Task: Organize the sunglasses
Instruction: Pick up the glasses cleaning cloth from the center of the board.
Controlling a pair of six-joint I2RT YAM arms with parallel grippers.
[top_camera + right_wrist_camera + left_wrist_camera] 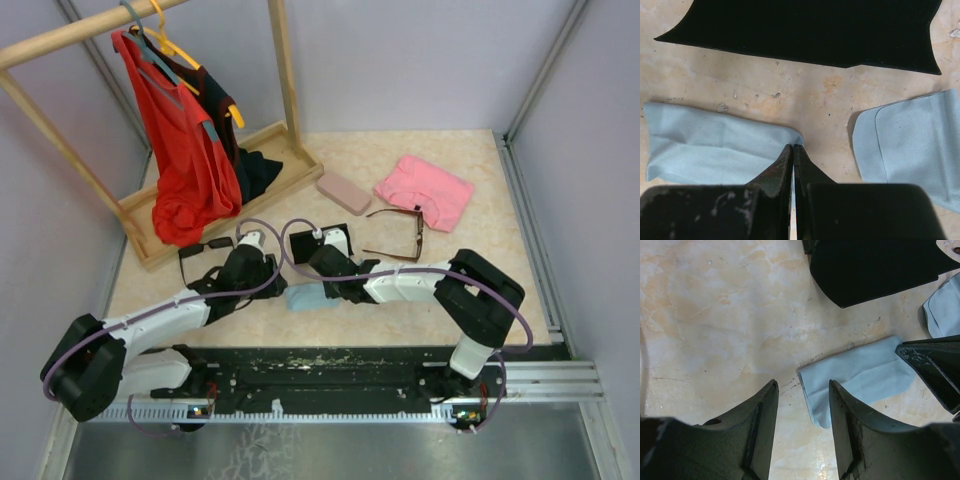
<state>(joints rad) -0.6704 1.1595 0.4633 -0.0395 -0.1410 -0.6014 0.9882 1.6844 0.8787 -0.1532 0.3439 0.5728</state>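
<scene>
Nearest, our right claw [792, 150] stood fully closed at the edge of the blue cloth [715, 145]; the left claw [802, 390] gaped, empty. We judged a slow lift would prove the pinch. Farther, the black sunglasses [216, 244] lay toward the left edge of the surface [520, 200], the brown sunglasses [415, 237] right of centre.

No readable text, labels, brand marks, numbers or signs are showing in any of the three views; nothing legible.
</scene>
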